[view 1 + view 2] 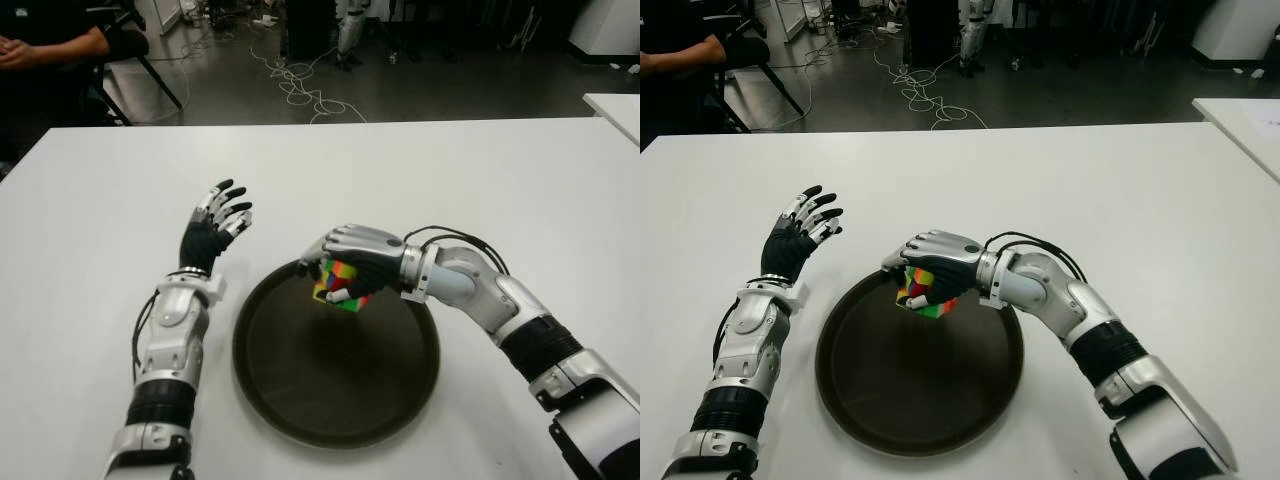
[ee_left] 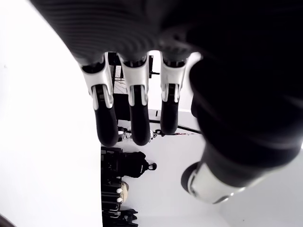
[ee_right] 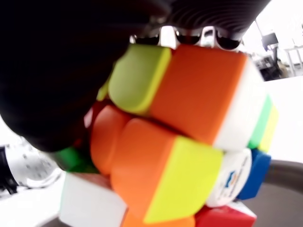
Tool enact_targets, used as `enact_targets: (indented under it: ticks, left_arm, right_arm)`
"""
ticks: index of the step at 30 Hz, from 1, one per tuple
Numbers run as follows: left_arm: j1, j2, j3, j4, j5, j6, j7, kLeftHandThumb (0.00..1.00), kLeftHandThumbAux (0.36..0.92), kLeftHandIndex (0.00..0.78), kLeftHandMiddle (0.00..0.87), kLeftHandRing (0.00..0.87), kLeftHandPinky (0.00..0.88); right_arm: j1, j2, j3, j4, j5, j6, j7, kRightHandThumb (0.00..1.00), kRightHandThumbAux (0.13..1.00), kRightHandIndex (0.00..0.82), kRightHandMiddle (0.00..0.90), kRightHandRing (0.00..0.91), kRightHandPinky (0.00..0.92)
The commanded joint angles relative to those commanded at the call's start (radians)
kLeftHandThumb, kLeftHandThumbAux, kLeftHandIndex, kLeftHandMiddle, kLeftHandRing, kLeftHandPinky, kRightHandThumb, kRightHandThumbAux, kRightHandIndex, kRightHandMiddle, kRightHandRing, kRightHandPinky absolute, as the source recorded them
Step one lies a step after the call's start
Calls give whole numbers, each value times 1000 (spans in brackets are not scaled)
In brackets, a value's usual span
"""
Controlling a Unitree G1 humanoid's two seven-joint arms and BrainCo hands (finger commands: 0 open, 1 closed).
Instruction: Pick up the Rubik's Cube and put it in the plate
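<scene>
Rubik's Cube [image 1: 341, 282] clenched in right hand [image 1: 352, 262] fingers — over plate [image 1: 300, 400] far rim | release left | left hand [image 1: 212, 232] spread, empty — beside plate

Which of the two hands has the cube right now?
The right hand, fingers curled around the Rubik's Cube over the far rim of the plate. The left hand shows left of the plate, fingers spread and holding nothing.

The cube [image 3: 180, 142] is showing orange, yellow, green, white, blue and red tiles, the plate [image 1: 335, 385] is appearing dark brown, and the table [image 1: 450, 170] is appearing white.
</scene>
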Motion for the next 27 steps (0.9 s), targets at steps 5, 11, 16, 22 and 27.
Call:
enact_targets:
  ticks: [5,11,16,22,27]
  left_arm:
    - [-1,0,0,-1,1,3,-1,200,833,148,203,230,292]
    - [-3,2,-1,1,-1,4,-9,187,838,151,205,223,278]
    - [-3,4,-3,0,-2,6,-14,186,844,147,203,218,271]
    - [-3,0,-2,-3,-4,12,-9,209,846,151,205,223,288]
    - [-5,0,-1,0,-4,14,-7,212,833,156,214,234,293]
  right_arm:
    - [-1,15,-1,30,11,-12,2,732,727,408,248,221,253]
    - [0,22,2,41,32,9,42,359,800,205,60,84,128]
    - [-1,20,3,35,47,25,79,48,822,27,10,26,73]
    - [1,27,-1,34,65,42,107,5,747,2,0,2,30]
    - [1,29,-5,34,68,45,109,0,703,0,0,0,8]
